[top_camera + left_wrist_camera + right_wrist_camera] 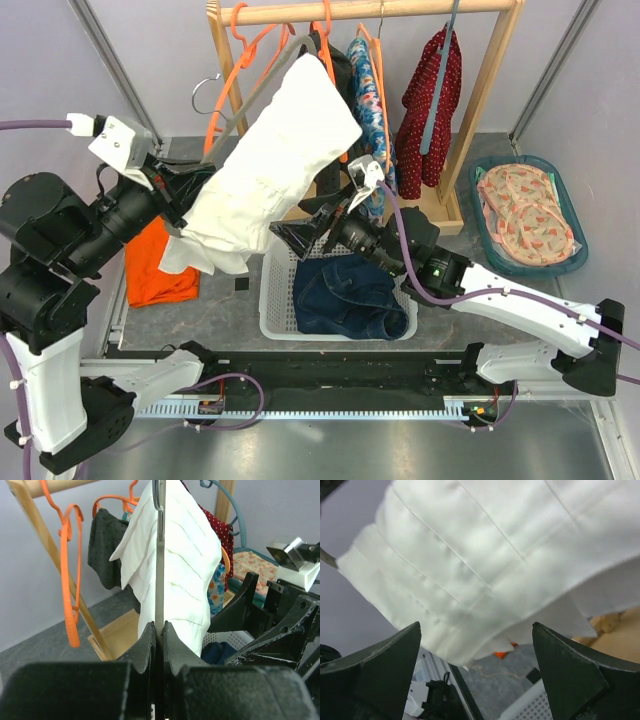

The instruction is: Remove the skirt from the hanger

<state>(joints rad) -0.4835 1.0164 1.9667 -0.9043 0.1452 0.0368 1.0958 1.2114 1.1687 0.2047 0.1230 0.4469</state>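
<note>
Top view: left gripper (pixel 195 190) holds the grey hanger (pixel 258 88) tilted, white skirt (pixel 275 165) hanging on it.
Left wrist: jaws pinched shut on the hanger wire.
Right wrist: right gripper (pixel 476 625) jaws wide open, empty; skirt hem just beyond them.
We judge removal pending: close on hem, pull clear.

Skirt (pixel 485 555) blocks the way ahead of my right gripper (pixel 476 626). Free air under its hem, above the basket (pixel 265 300). Hanger (pixel 159 570) fills my left gripper (pixel 159 628).

Jeans (pixel 350 295) in white basket (pixel 271 300), orange cloth (pixel 160 265), teal tray (pixel 480 222)
</note>
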